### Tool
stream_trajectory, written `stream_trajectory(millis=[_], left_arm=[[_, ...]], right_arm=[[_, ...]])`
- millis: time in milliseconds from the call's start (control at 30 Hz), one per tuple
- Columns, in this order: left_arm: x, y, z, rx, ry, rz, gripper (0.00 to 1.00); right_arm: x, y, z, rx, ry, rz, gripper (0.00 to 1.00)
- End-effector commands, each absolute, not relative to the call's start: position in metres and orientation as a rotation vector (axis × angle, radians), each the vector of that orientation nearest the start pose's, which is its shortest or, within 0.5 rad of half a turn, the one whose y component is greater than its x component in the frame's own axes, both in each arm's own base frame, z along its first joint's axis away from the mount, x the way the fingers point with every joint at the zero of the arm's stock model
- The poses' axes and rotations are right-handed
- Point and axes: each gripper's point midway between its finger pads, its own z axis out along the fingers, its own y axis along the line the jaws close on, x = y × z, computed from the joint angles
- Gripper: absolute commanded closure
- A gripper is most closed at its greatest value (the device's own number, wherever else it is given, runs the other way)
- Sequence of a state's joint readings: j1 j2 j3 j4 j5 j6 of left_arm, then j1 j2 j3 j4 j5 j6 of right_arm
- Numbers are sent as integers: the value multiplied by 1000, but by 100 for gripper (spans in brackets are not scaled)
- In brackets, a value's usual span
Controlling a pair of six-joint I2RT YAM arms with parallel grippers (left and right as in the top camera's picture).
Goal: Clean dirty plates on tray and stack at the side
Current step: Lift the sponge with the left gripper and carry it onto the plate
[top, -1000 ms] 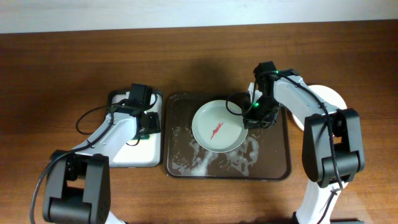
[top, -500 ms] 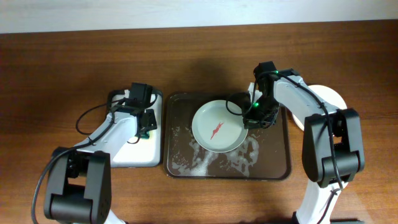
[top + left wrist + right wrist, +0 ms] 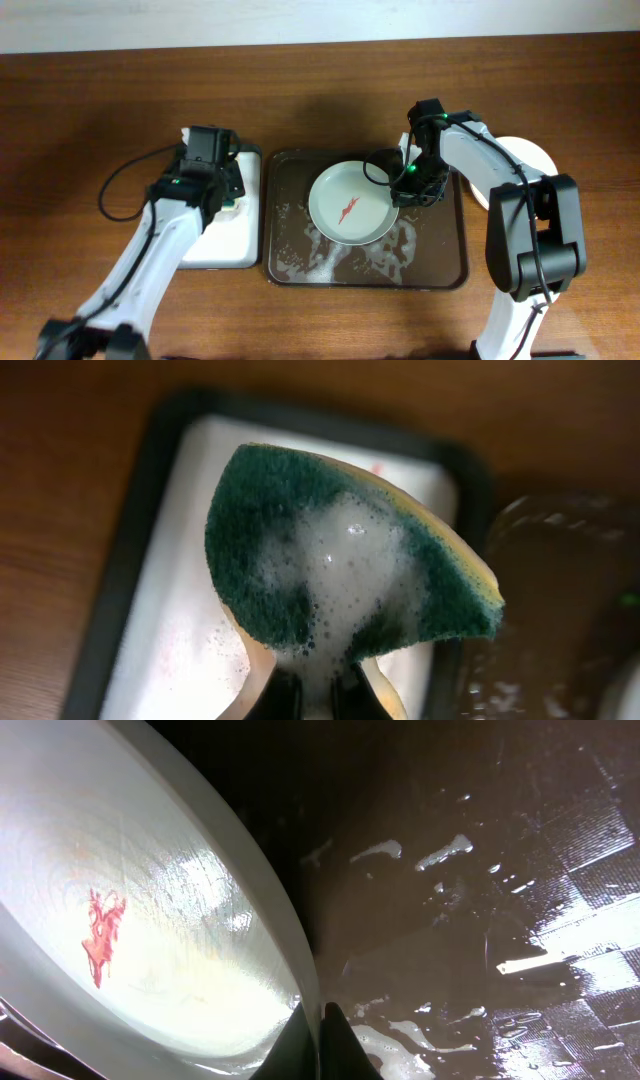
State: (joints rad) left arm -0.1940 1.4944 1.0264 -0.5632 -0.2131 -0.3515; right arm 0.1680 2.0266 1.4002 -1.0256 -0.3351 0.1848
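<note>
With my left tool (image 3: 320, 698), clamped on the foamy sponge (image 3: 340, 560), just lifted off the small tray (image 3: 215, 255) and my right tool (image 3: 322, 1038) pinching the rim of the mint plate (image 3: 350, 190) in the brown tray (image 3: 440, 272), I judge scrubbing its red smear (image 3: 347, 210) comes next.

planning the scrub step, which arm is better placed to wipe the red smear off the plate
Left. The left gripper holds the soapy sponge over the small white tray beside the dark tray. The right gripper pinches the rim of the plate, so it is occupied.
</note>
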Motion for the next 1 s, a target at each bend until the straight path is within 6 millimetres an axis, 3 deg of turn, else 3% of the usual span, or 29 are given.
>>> stream_trajectory(millis=[0, 333, 467, 667, 967], left_arm=[[375, -34, 141, -293, 2472, 43, 100], [378, -27, 147, -310, 2437, 86, 100], [389, -18, 163, -311, 2350, 146, 100], [409, -22, 208, -207, 2176, 131, 100], [417, -23, 233, -68, 2093, 187, 100]], right_arm=[[331, 118, 18, 52, 3254, 533, 96], [330, 118, 18, 53, 3257, 533, 96], [330, 118, 18, 53, 3257, 533, 96], [330, 118, 18, 53, 3256, 533, 96], [330, 118, 18, 53, 3256, 533, 96]])
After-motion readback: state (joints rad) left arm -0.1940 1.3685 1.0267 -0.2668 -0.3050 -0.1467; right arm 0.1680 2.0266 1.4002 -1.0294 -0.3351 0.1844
